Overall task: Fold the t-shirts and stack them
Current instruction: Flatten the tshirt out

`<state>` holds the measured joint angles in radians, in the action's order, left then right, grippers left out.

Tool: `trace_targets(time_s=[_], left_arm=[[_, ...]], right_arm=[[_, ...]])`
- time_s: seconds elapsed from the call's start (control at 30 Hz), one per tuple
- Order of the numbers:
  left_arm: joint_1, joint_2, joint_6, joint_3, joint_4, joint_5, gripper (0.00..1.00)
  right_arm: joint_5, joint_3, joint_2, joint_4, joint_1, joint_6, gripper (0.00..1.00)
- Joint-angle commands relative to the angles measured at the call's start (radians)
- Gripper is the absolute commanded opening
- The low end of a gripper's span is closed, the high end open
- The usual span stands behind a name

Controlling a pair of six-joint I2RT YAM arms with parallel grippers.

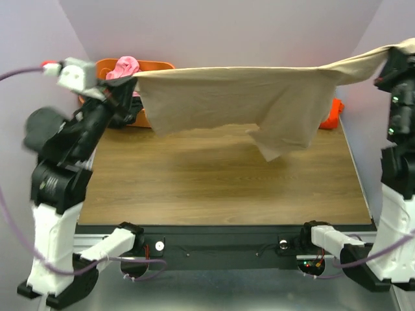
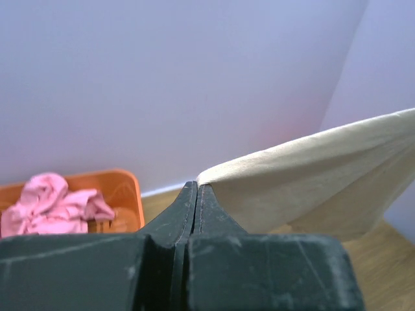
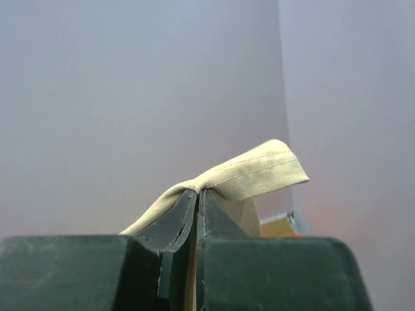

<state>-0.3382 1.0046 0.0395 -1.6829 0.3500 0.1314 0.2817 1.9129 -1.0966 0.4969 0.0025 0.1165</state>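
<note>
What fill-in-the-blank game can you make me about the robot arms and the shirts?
The tan t-shirt hangs stretched between ____ grippers: the left gripper and the right gripper. The crumpled t-shirt in the basket is ____. That basket is ____.
Missing words: two, pink, orange.

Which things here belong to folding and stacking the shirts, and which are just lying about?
Job: tan shirt, stretched in the air between left hand and right hand, both shut on it; pink shirt, in the orange basket; orange-red shirt, far right of the table.
Lying about: orange basket; table.
</note>
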Motion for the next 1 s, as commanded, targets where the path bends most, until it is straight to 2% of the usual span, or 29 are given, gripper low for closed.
trace_targets(time_s=[0.0, 0.17, 0.5, 0.6, 0.83, 0.87, 0.93, 0.97], left_arm=[[0.007, -0.066, 0.014, -0.075, -0.002, 0.033, 0.00], [0.007, -0.093, 0.052, -0.142, 0.070, 0.112, 0.00], [0.007, -0.049, 0.071, -0.144, 0.096, 0.166, 0.00], [0.007, -0.003, 0.051, -0.114, 0.087, 0.162, 0.00], [0.007, 0.153, 0.002, 0.130, -0.048, 0.110, 0.00], [0.007, 0.217, -0.001, 0.173, -0.084, 0.068, 0.00], [0.007, 0.303, -0.001, 0.186, -0.112, 0.025, 0.00], [0.007, 0.412, -0.001, 0.164, -0.127, -0.030, 0.00]], right_arm=[[0.063, 0.118, 0.044, -0.081, 0.002, -0.061, 0.00], [0.063, 0.241, 0.057, -0.083, 0.002, -0.075, 0.00], [0.045, 0.276, 0.009, -0.093, 0.002, -0.058, 0.00], [0.025, 0.204, -0.012, -0.101, 0.002, -0.052, 0.00], [0.005, -0.173, -0.089, -0.207, 0.002, -0.049, 0.00], [0.005, -0.269, -0.133, -0.262, 0.002, -0.046, 0.00], [0.005, -0.342, -0.204, -0.326, 0.002, -0.031, 0.01], [0.010, -0.377, -0.291, -0.378, 0.002, -0.026, 0.00]])
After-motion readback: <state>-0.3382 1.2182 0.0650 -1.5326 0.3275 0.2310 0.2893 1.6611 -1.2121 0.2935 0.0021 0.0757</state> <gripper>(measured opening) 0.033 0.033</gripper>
